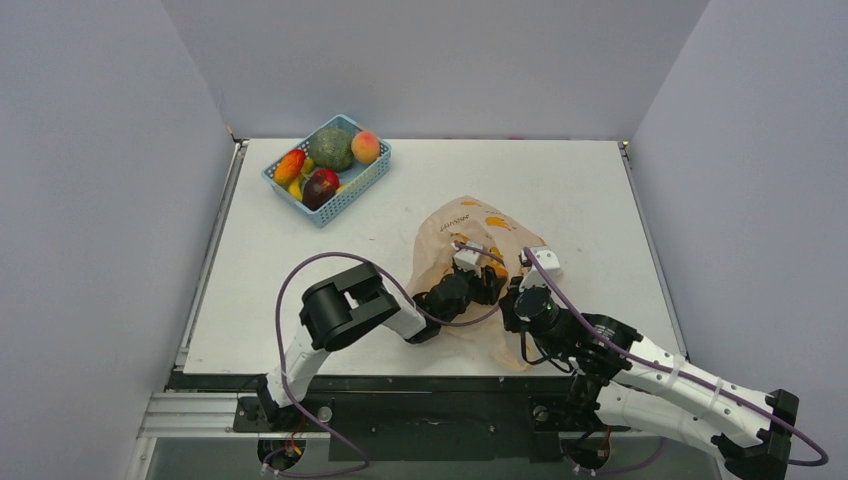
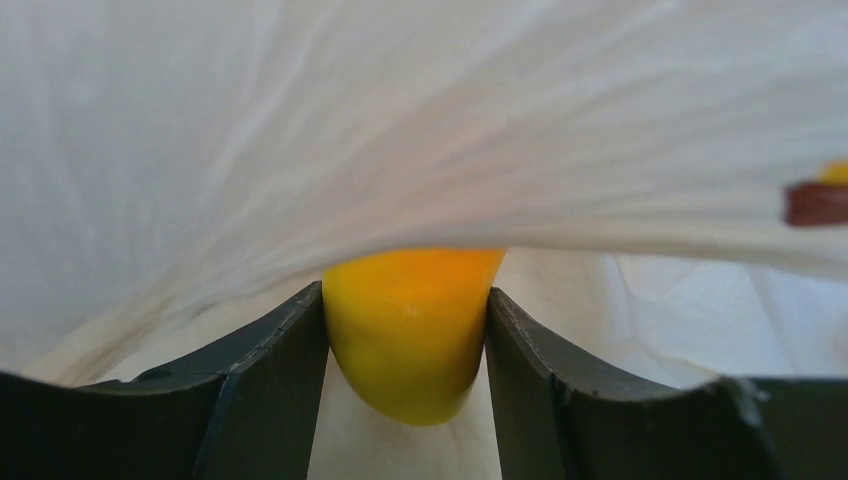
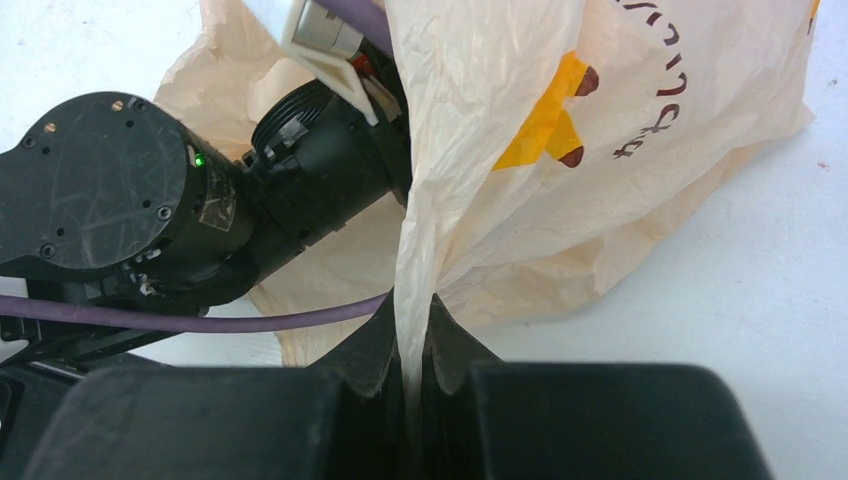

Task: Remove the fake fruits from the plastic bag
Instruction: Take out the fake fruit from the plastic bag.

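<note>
The left pincer (image 2: 405, 305) is inside the plastic bag (image 3: 480, 230). Its two fingers press against either side of a yellow-orange fruit (image 2: 405, 350), which sits between them with the bag's thin film draped just above. The right pincer (image 3: 412, 315) is pressed together on a fold of the bag's edge, just beside the left arm's wrist (image 3: 330, 160), which goes into the bag's mouth. Well away from both pincers, near the far left corner of the table (image 1: 560, 180), a blue basket (image 1: 322, 214) holds other fruits (image 1: 320, 187).
</note>
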You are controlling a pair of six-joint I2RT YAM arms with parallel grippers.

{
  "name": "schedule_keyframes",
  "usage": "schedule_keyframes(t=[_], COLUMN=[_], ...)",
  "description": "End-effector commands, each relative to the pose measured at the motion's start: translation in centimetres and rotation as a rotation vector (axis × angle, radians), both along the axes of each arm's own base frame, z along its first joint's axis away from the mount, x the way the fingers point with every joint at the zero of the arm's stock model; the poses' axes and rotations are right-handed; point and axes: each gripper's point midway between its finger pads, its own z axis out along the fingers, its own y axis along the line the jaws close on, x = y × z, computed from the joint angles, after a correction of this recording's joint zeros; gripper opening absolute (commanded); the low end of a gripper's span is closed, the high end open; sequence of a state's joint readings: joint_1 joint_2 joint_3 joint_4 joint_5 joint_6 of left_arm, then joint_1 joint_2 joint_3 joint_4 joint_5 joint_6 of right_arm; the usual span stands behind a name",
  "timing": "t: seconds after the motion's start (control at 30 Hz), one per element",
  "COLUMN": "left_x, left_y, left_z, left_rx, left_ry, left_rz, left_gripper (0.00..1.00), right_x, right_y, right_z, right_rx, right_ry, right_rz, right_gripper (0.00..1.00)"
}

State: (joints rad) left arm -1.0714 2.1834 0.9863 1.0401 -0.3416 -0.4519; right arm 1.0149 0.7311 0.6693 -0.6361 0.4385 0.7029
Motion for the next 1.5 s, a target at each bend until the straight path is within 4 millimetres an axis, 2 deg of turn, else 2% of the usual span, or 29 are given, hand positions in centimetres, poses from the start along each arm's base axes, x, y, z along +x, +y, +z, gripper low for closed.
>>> schedule_keyframes(t=[0.0, 0.03, 0.07, 0.1, 0.2, 0.23, 0.27, 0.4, 0.43, 0.47, 0.5, 0.6, 0.63, 0.7, 0.73, 0.77, 0.8, 0.83, 0.87, 0.9, 0.93, 0.97, 1.0, 1.17, 1.2, 1.23, 1.37, 1.43, 1.47], left_x=[0.1, -0.2, -0.4, -0.7, -1.6, -2.0, -2.3, -3.8, -4.0, -4.4, -4.7, -5.8, -6.3, -7.6, -8.2, -8.9, -9.6, -10.3, -11.1, -11.8, -12.3, -12.8, -13.1, -14.4, -14.1, -14.1, -12.6, -11.4, -10.4], left_y=[0.7, 1.3, 1.5, 2.1, 3.5, 4.3, 4.8, 7.4, 7.8, 8.4, 8.6, 9.8, 9.8, 9.9, 10.2, 10.2, 10.7, 10.9, 11.6, 12.2, 13.0, 14.0, 14.8, 20.2, 21.7, 23.0, 28.9, 31.2, 31.9], left_z=[6.0, 5.5, 6.5, 6.0, 7.1, 6.5, 7.1, 6.5, 7.3, 6.5, 7.2, 6.7, 7.5, 7.8, 7.2, 8.1, 7.3, 8.5, 7.9, 8.9, 8.6, 9.7, 9.6, 13.9, 15.5, 15.7, 19.4, 20.8, 20.6], left_rx=[-0.128, -0.12, -0.136, -0.121, -0.107, -0.09, -0.092, -0.054, -0.065, -0.039, -0.05, -0.026, -0.042, -0.038, -0.018, -0.035, -0.013, -0.041, -0.032, -0.056, -0.063, -0.083, -0.087, -0.094, -0.116, -0.06, 0.034, 0.1, 0.147], left_ry=[-0.072, -0.052, -0.055, -0.044, -0.035, -0.018, -0.016, 0.021, 0.018, 0.038, 0.033, 0.07, 0.072, 0.101, 0.135, 0.144, 0.191, 0.191, 0.223, 0.222, 0.245, 0.246, 0.265, 0.223, 0.188, 0.186, 0.092, 0.062, 0.067], left_rz=[-0.003, -0.002, -0.007, -0.009, -0.018, -0.016, -0.013, -0.006, -0.006, -0.008, -0.015, -0.034, -0.058, -0.11, -0.127, -0.159, -0.165, -0.193, -0.199, -0.216, -0.21, -0.21, -0.2, -0.137, -0.096, -0.07, 0.12, 0.215, 0.273], left_gripper=[0.2, 0.15, 0.13, 0.08, 0.03, 0.01, 0.0, 0.0, 0.0, 0.0, 0.0, 0.0, 0.0, 0.0, 0.0, 0.0, 0.0, 0.0, 0.0, 0.0, 0.0, 0.0, 0.0, 0.0, 0.0, 0.0, 0.0, 0.0, 0.0], right_x=[0.4, 0.4, 0.4, 0.4, 0.7, 0.6, 0.6, 0.6, 0.6, 0.5, 0.5, 0.6, 0.6, 0.8, 0.9, 1.1, 1.2, 1.3, 1.4, 1.6, 1.7, 1.9, 1.9, 2.0, 2.1, 2.0, 2.1, 2.1, 2.0], right_y=[0.2, 0.1, 0.1, 0.1, -0.2, -0.2, -0.1, -0.2, -0.2, -0.1, -0.1, -0.2, -0.1, 0.0, 0.1, 0.1, 0.2, 0.3, 0.4, 0.4, 0.5, 0.5, 0.6, 1.2, 1.2, 1.3, 1.1, 1.2, 1.2], right_z=[1.2, 1.3, 1.4, 1.5, 1.5, 1.4, 1.3, 1.0, 1.0, 0.8, 0.7, 0.5, 0.6, 0.9, 1.1, 1.6, 1.6, 1.9, 2.0, 2.0, 1.9, 2.0, 2.0, 1.5, 1.6, 1.4, 1.4, 1.3, 1.2], right_rx=[0.048, 0.048, 0.05, 0.051, 0.038, 0.033, 0.033, 0.027, 0.025, 0.025, 0.025, 0.024, 0.025, 0.023, 0.02, 0.022, 0.016, 0.019, 0.017, 0.013, 0.009, 0.004, 0.006, 0.0, -0.002, -0.003, -0.008, -0.003, -0.007], right_ry=[-0.042, -0.042, -0.043, -0.048, -0.056, -0.052, -0.049, -0.051, -0.048, -0.043, -0.044, -0.043, -0.042, -0.049, -0.053, -0.06, -0.059, -0.065, -0.071, -0.075, -0.075, -0.074, -0.075, -0.068, -0.07, -0.067, -0.076, -0.077, -0.077], right_rz=[-0.009, -0.011, -0.01, -0.007, -0.021, -0.022, -0.015, -0.017, -0.015, -0.009, -0.008, -0.019, -0.016, -0.014, -0.016, -0.02, -0.02, -0.02, -0.019, -0.023, -0.027, -0.033, -0.033, -0.014, -0.009, -0.004, -0.003, 0.006, 0.013], right_gripper=[0.0, 0.0, 0.0, 0.0, 0.0, 0.0, 0.0, 0.0, 0.0, 0.0, 0.0, 0.0, 0.0, 0.0, 0.0, 0.0, 0.0, 0.0, 0.0, 0.0, 0.0, 0.0, 0.0, 0.0, 0.0, 0.0, 0.0, 0.0, 0.0])
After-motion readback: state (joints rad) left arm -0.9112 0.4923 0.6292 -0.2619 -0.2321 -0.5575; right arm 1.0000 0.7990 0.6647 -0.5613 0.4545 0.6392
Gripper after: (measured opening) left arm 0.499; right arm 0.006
